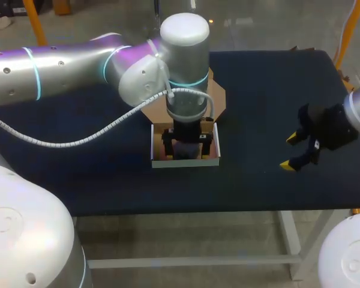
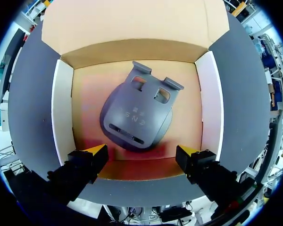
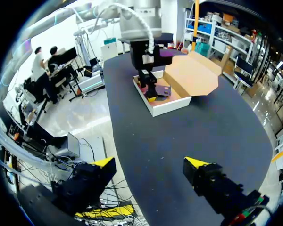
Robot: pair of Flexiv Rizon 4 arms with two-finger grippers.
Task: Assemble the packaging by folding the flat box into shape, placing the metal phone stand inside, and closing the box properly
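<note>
A shallow cardboard box [image 1: 215,161] with white outer walls stands folded near the table's middle, its brown lid [image 1: 219,99] lying open behind it. The grey metal phone stand [image 2: 137,115] lies flat on the box floor [image 2: 188,113]. My left gripper [image 2: 141,157] hangs open down inside the box, behind its near wall, the stand ahead of its fingers and untouched. In the right wrist view the box [image 3: 172,104] and the left gripper [image 3: 150,89] show far ahead. My right gripper [image 1: 291,151] is open above bare tabletop at the right, well clear of the box, also seen in its own view [image 3: 150,168].
The dark table top [image 1: 264,78] spreads around the box. Its front edge [image 1: 228,211] runs close below the box, and its right edge lies just beyond my right gripper. The left arm [image 1: 78,69] crosses over the table's left half.
</note>
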